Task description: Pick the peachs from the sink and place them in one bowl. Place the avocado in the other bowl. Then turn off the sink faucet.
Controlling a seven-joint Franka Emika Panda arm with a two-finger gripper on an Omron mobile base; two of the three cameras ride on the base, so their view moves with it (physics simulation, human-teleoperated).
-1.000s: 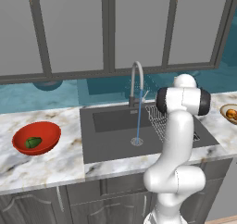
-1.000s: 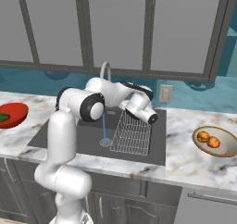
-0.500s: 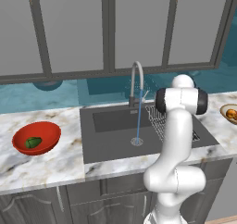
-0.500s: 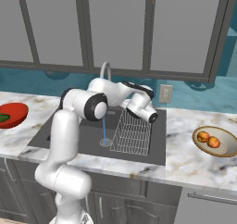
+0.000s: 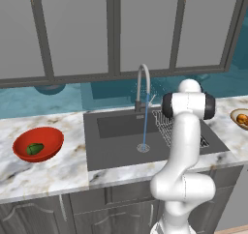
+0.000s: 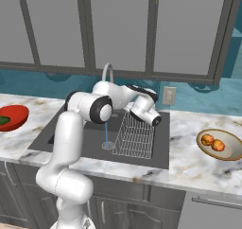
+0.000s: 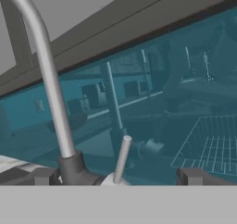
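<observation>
The tap's lever [image 7: 121, 159] stands up right between the gripper [image 7: 115, 176] tips, which look wide open, probably not touching.

Two peachs [image 6: 212, 143] – one avocado [image 5: 34, 149] – two bowls [image 5: 53, 140]

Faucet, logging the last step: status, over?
Gripper open, straddling faucet lever. Water stream running. Peaches and avocado bowled. Path unobstructed.

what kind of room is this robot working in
Most likely a home kitchen, a rendered one: a dark sink set in a marble counter, a running tap behind it, and grey wall cupboards above.
</observation>
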